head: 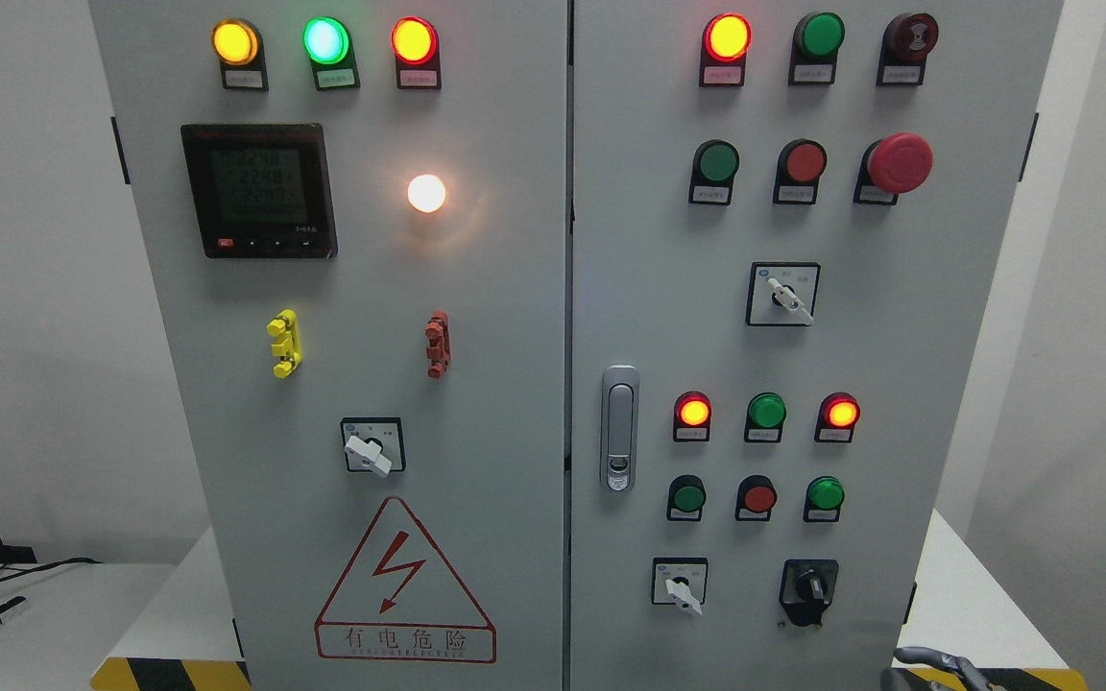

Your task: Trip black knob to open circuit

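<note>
Right hand (937,664) barely peeks in at the bottom edge, lower right: grey curved bits only, so can't tell if it's released, clenched or grasping anything. Left hand not visible at all.

Just up-left of it sits the black knob (808,585), on the right cabinet door's bottom row, well clear of the hand. Nothing touches it, so by my read the task is at approach stage: reach, grip and trip are all left to do.

Counts, moving outward:
- White-handled selector switches: 3, i.e. one beside the knob (680,585), one mid right door (783,296), one on the left door (372,447).
- Red mushroom e-stop (899,163): 1.
- Door latch (619,428): 1.
- Left door: 3 top pilot lamps (all lit), 1 white lamp (426,193), 1 digital meter (258,190), 1 yellow (283,344) + 1 red clip (437,344), 1 hazard triangle (404,581).
</note>
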Robot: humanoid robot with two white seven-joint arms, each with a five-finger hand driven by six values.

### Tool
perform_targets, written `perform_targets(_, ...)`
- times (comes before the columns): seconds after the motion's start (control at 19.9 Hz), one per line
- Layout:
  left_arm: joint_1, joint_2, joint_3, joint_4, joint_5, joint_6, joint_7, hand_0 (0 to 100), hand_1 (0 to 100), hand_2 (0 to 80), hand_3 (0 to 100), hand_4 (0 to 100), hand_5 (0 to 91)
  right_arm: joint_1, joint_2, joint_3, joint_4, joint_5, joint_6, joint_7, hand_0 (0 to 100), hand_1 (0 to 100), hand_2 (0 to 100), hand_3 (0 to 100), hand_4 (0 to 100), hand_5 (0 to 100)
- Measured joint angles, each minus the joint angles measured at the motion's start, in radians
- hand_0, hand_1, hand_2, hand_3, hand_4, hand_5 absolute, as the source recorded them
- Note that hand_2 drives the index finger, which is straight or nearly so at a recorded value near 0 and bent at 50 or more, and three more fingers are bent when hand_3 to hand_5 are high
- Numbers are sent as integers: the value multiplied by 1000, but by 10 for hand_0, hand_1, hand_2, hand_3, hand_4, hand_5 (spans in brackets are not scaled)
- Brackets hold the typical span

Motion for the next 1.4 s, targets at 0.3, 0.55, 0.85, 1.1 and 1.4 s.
perform_targets(0.3,0,0,0,0,0,0,0,120,389,0,0,0,0,-38,15,18,20,10,3,-5,352,688,422,1000,1000,954)
perform_targets(0.55,0,0,0,0,0,0,0,120,389,0,0,0,0,-73,23,41,37,13,4,-1,352,689,422,1000,1000,954)
perform_targets(0.85,0,0,0,0,0,0,0,120,389,0,0,0,0,-99,29,58,57,14,4,0,353,689,422,1000,1000,954)
perform_targets(1.1,0,0,0,0,0,0,0,120,389,0,0,0,0,-115,31,67,76,15,5,0,355,689,422,1000,1000,953)
perform_targets(1.4,0,0,0,0,0,0,0,120,389,0,0,0,0,-128,34,73,102,15,-4,1,358,689,423,1000,1000,953)
